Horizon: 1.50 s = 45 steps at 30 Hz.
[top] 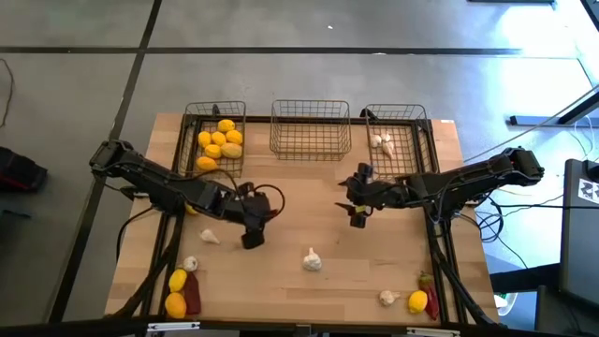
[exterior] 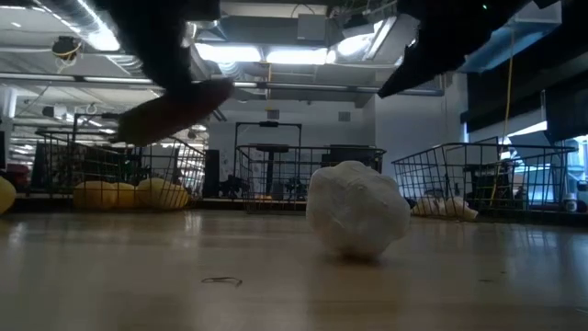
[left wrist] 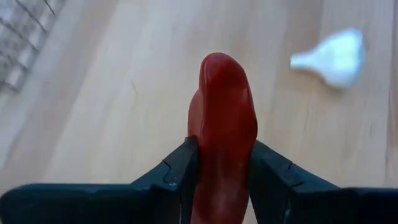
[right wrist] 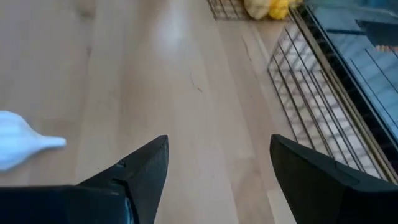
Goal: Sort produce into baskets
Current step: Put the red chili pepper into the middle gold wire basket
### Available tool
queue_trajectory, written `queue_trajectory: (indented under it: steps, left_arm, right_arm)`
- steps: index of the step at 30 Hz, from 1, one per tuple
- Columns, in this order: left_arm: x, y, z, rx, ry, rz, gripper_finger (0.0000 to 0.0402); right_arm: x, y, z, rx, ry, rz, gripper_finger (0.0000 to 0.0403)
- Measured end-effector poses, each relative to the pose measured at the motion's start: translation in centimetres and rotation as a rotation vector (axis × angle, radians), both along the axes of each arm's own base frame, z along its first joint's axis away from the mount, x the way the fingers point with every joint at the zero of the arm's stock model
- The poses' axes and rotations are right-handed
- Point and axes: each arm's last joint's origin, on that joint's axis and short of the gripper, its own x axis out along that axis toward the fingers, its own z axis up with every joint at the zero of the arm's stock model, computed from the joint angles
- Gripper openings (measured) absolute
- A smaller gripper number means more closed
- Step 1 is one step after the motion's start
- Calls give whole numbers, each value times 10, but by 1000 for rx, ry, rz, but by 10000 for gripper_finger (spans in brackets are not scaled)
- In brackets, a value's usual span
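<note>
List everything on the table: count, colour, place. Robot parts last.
baskets: three, dark wire, along the far edge
lemons: about six in the left basket, two at the near left corner, one at the near right corner
garlic bulbs: three in the right basket, four loose on the table
chili peppers: dark red, one held, others by the corner lemons
table: one, light wood
left gripper: shut on a chili
right gripper: open, empty

The wooden table [top: 281, 271] carried three wire baskets [top: 310, 128] at twelve o'clock, with garlic bulbs [top: 312, 260], lemons [top: 175, 305] and chilies [top: 192, 295] scattered toward six.
</note>
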Motion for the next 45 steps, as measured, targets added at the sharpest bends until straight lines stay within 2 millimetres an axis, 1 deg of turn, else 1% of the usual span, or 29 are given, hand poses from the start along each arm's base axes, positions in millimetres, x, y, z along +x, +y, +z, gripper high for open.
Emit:
queue_trajectory:
  steps: [3,10,14,21,25,28,32,36,41,45]
  left_arm:
    - [7,2,5,34,-81,6,111]
    - [21,6,16,79,-241,-19,111]
    - [29,11,25,116,-344,-27,111]
    - [45,21,42,195,-543,-52,111]
    - [51,27,46,225,-613,-46,111]
    - [57,31,47,237,-648,-35,111]
    - [61,36,44,255,-649,-25,111]
    - [65,40,41,256,-662,-9,111]
    - [71,39,36,253,-675,-15,112]
    - [71,39,35,252,-674,-10,112]
  right_arm:
    - [2,1,3,2,-31,19,287]
    - [6,2,8,0,-89,41,337]
    - [6,1,8,-11,-94,49,343]
    - [11,-10,13,-17,-143,25,322]
    - [15,-15,19,23,-207,77,309]
    - [17,-16,23,51,-262,114,300]
    - [21,-13,28,77,-321,159,291]
    - [31,-11,21,100,-332,192,284]
    - [47,-9,7,95,-345,179,273]
    - [52,-9,4,102,-368,190,259]
